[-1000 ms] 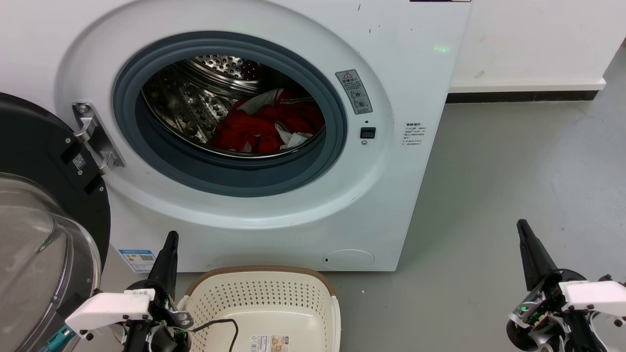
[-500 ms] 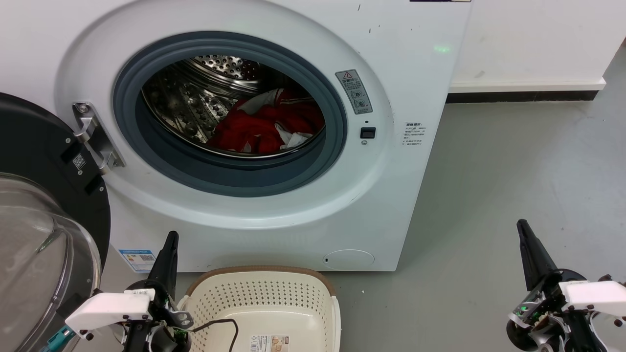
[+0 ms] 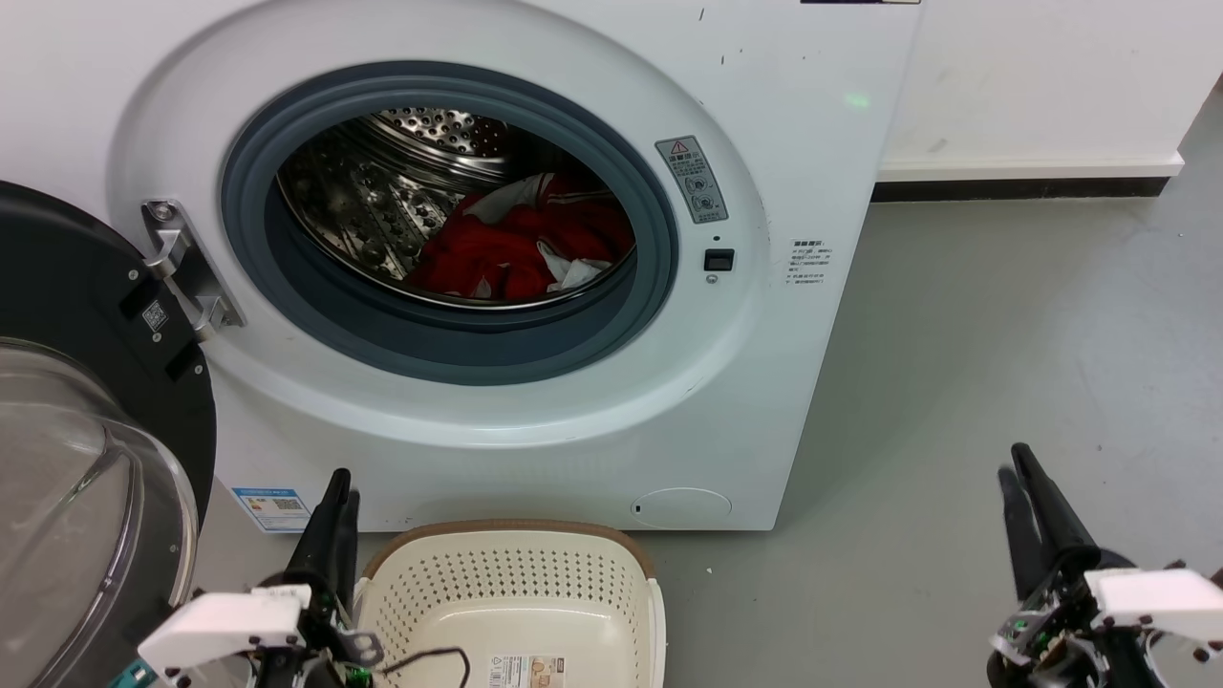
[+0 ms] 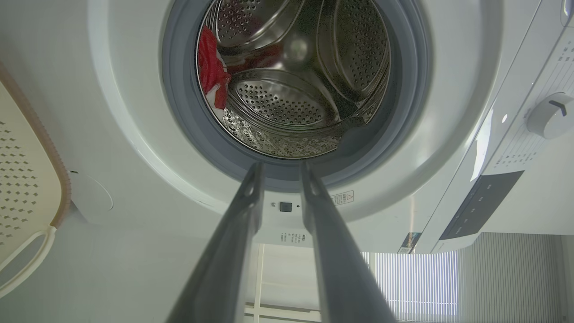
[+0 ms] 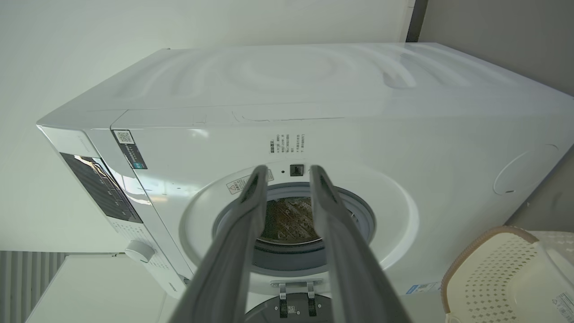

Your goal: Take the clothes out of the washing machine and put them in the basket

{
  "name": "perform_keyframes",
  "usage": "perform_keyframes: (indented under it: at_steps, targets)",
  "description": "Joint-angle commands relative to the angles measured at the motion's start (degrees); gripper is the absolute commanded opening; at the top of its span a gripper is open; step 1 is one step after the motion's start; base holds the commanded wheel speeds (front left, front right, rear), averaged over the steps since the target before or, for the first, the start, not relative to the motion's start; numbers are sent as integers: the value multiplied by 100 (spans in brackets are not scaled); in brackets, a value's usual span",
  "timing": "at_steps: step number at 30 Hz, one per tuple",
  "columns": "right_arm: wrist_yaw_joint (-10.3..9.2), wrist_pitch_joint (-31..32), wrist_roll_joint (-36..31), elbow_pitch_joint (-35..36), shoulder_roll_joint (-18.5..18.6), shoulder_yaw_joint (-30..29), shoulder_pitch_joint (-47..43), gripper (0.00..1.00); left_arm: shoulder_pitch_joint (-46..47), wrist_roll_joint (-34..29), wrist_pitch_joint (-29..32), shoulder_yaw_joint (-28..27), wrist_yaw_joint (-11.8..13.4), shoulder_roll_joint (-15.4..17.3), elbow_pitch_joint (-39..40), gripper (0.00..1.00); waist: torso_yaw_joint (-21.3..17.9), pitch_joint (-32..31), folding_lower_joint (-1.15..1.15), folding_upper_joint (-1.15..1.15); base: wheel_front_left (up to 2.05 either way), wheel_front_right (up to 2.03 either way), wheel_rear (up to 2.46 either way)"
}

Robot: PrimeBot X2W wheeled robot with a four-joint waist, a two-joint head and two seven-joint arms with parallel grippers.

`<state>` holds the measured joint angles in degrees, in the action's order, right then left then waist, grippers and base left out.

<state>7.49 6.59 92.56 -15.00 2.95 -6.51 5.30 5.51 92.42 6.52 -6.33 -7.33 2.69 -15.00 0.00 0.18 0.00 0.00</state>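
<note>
Two grippers, both low and neither holding anything. The left gripper [image 3: 344,487] sits just beside the basket [image 3: 516,530], on its left. The right gripper [image 3: 1013,462] is well off to the right over the floor [image 3: 955,334]. On each, the fingers are parted by a narrow gap with nothing between them.

The clothes [image 3: 521,244] are inside the washing machine [image 3: 764,382]. They're a red-and-white bundle lying low in the drum [image 3: 382,210], toward the right side, behind the grey seal [image 3: 459,344]. The door [image 3: 86,287] is swung wide open to the left. The basket stands on the floor right against the machine front, below the opening, with no fabric in it.

Step, as I read it: pre-reach. Nothing has been pulled out and no arm is in the opening yet.

Next move calls for:
- raising one arm to opening height and going in over the seal lip
- spreading the fingers wider before contact, since the bundle is soft and bulky
- coming down on a raised fold and pinching there, not scraping the drum wall

The left arm is closer to the basket, but the open door crowds that side. The right arm looks to have the cleaner line to the bundle.
</note>
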Motion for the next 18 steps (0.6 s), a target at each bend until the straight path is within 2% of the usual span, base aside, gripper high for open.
perform_keyframes:
  at_steps: [1,7,18]
  targets:
    - [0,-21,-5,-34,-1,9,-53,100,-54,-11,-28,18,0,-7,-24,100,0,1,0,0,0,0,0]
    - [0,-173,-156,10,-1,6,-106,100,-89,-327,-178,11,7,-5,83,100,2,3,0,0,0,0,0]
    - [0,-473,-1545,426,-1,-60,-243,100,-165,-1491,-477,104,212,0,479,100,1,19,0,0,0,0,0]
